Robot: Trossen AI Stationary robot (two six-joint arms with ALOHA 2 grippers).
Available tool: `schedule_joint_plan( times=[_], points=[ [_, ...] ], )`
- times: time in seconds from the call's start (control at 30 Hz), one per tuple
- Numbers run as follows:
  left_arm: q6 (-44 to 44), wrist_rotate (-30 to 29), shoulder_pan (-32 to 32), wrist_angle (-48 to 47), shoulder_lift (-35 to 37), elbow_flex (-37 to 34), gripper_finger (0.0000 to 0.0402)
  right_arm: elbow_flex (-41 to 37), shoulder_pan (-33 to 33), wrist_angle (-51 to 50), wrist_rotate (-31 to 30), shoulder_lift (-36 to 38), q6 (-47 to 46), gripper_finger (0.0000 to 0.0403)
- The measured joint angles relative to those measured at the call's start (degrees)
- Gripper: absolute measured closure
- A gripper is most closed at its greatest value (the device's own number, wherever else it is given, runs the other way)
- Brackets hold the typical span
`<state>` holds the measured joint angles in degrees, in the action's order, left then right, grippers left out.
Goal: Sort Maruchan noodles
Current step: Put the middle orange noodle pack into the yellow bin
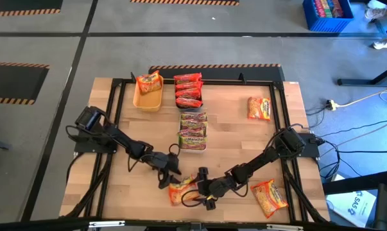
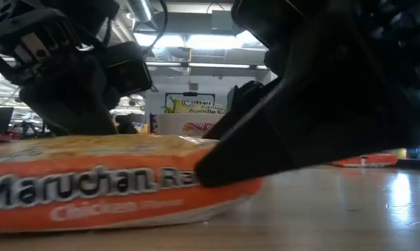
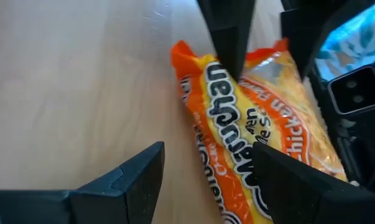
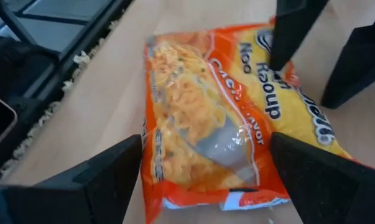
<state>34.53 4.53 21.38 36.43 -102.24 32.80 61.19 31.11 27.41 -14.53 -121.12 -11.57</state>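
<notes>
An orange packet (image 1: 180, 190) is seen lying flat on the table (image 1: 238, 138) at its near edge, between the two grippers. In the low view this packet (image 2: 112, 185) fills the foreground, with "Maruchan" and "Chicken Flavor" printed along its side.

The right gripper (image 1: 203, 187) is lowered over the packet from the right, its fingers spread apart and set on either side of it; in the right wrist view the packet (image 4: 231, 112) lies between the two dark fingers (image 4: 100, 177) and is not clamped. The left gripper (image 1: 169, 174) is placed at the packet's far left corner, its fingers also apart; in the left wrist view one finger (image 3: 122, 183) stands on bare wood and the other rests at the packet (image 3: 249, 137). The right gripper's fingers are seen crossing the far end of the packet in that view.

A second orange packet (image 1: 269, 196) lies near the right front corner, well apart from the grippers.

Farther back, at mid-table, green-pink packets (image 1: 193, 131) are gathered in a stack. A third orange packet (image 1: 259, 108) lies alone toward the right side. At the far edge, red packets (image 1: 188, 90) are stacked just beside a yellow tray (image 1: 147, 101), in which one orange packet (image 1: 149, 82) rests.
</notes>
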Motion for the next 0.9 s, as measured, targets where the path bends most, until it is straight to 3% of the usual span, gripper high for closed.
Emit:
schedule_joint_plan(
  times=[0.5,0.9],
  points=[
    [13.6,14.4,-4.9,1.1,-1.6,2.5,0.0165,0.0,0.0,-3.1,-3.3,0.0,-0.1,0.0052],
    [13.5,13.5,-3.8,1.1,-1.7,3.5,0.0166,0.0,0.0,-3.2,-4.0,0.0,-0.1,0.0052]
  ],
)
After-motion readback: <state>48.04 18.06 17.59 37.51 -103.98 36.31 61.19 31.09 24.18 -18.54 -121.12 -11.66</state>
